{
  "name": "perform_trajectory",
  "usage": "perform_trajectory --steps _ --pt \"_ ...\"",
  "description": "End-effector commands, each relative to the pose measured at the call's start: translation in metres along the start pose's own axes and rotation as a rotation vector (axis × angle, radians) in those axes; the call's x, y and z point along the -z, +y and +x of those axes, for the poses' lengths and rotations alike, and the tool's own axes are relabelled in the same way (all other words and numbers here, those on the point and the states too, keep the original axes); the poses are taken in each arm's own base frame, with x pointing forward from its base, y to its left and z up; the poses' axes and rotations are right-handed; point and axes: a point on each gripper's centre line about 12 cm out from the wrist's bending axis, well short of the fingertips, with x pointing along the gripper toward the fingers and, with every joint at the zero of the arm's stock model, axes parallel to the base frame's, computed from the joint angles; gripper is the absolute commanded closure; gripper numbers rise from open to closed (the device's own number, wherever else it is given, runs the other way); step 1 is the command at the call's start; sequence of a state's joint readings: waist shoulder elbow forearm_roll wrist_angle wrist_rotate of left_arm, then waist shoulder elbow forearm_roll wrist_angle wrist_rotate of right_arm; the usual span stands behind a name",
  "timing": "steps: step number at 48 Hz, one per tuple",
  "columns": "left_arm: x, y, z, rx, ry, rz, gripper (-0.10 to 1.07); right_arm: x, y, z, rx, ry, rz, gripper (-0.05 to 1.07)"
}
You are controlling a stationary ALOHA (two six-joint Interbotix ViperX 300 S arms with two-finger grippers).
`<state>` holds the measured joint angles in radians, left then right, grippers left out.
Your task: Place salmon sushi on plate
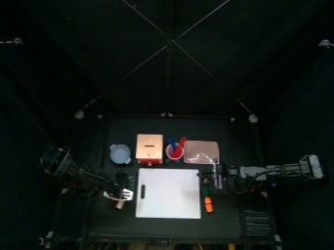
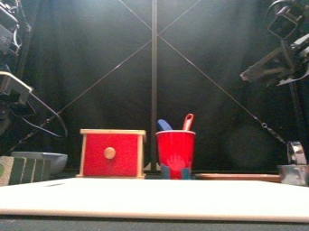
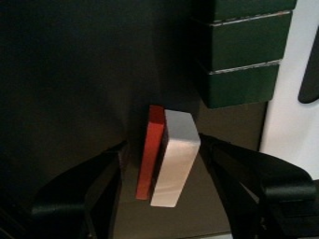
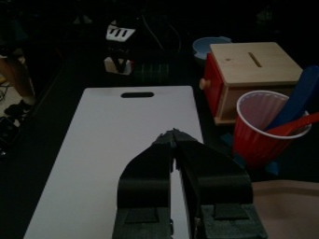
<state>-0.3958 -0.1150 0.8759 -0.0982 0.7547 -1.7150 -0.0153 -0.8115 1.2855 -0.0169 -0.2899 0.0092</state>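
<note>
We bracket the salmon sushi (image 3: 169,156) between our left gripper's (image 3: 166,179) wide-open, empty jaws for grasping, while our right gripper (image 4: 184,161), pressed closed, idles above the cutting board (image 4: 118,159).

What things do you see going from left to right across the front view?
Grey container → red wooden box → red cup holding a blue utensil and a red one → right gripper, all behind the white cutting board.

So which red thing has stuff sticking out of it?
The red cup, holding a blue and a red utensil; the red box beside it has none.
</note>
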Motion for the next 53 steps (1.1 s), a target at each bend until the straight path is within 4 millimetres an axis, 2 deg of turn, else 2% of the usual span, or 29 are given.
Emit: perform_trajectory --steps 1,11,17,25,33,38,43,53 --pt "0.001 -0.004 -0.003 0.018 0.003 0.004 0.11 -0.003 0.000 0.002 0.000 -0.006 0.003 1.00" --pt "0.000 -0.005 -0.003 0.030 -0.003 0.013 0.32 -0.003 0.000 0.002 0.000 -0.006 0.003 1.00" --pt "0.000 -0.010 -0.009 0.073 -0.013 0.034 0.33 -0.003 0.000 0.002 0.000 -0.006 0.003 1.00" --pt "0.001 -0.024 -0.039 0.181 -0.032 0.079 0.33 -0.003 0.000 0.002 0.001 -0.005 0.004 1.00" --pt "-0.008 -0.033 -0.076 0.324 -0.128 0.181 0.33 -0.004 -0.001 -0.001 0.007 0.008 0.001 1.00" --pt "-0.018 -0.038 -0.092 0.407 -0.209 0.240 0.33 -0.007 -0.002 -0.004 0.009 0.009 0.004 1.00" --pt "-0.036 -0.048 -0.100 0.486 -0.292 0.281 0.33 -0.010 -0.002 -0.007 0.010 0.012 0.006 1.00" --pt "-0.066 -0.084 -0.111 0.730 -0.386 0.376 0.34 -0.014 -0.002 -0.010 0.011 0.014 0.012 1.00"
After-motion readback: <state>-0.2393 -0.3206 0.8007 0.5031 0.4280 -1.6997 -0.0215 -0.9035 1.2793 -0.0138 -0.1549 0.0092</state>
